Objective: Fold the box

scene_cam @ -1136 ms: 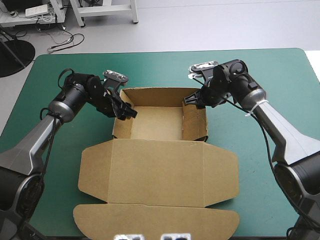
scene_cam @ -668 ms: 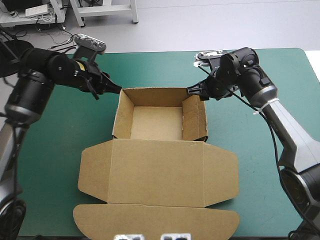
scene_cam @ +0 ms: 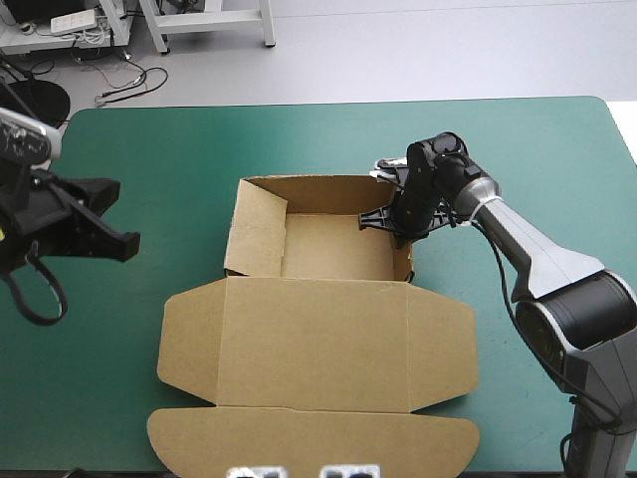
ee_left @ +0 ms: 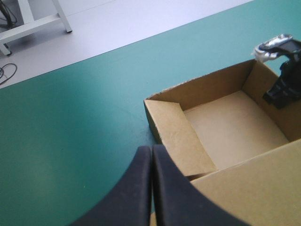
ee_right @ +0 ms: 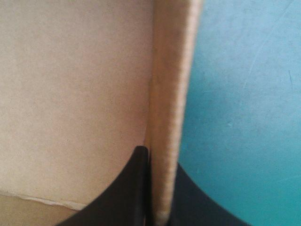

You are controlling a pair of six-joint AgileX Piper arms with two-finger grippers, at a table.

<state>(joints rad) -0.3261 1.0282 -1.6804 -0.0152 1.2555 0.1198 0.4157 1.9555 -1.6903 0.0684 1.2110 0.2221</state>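
The brown box (scene_cam: 318,339) lies mid-table as an open tray with its lid flat toward the front edge. The tray's left wall (scene_cam: 261,234) leans inward over the floor (ee_left: 235,132). My right gripper (scene_cam: 396,219) sits at the tray's right wall, shut on the box, with the wall's upper edge (ee_right: 167,94) between its fingers (ee_right: 159,159). My left gripper (scene_cam: 114,234) is far out at the table's left side, well apart from the box. Its fingers are shut with nothing in them (ee_left: 151,151). From there the right gripper (ee_left: 282,89) shows at the far wall.
The teal-green cover (scene_cam: 149,149) spreads wide between the left gripper and the box. The lid's rounded front flap (scene_cam: 309,443) reaches close to the table's front edge. The table's far edge (scene_cam: 328,103) runs behind the tray.
My left gripper has drawn back from the tray's left wall to the table's left side and shut. The left wall now leans inward. My right gripper has shut on the right wall.
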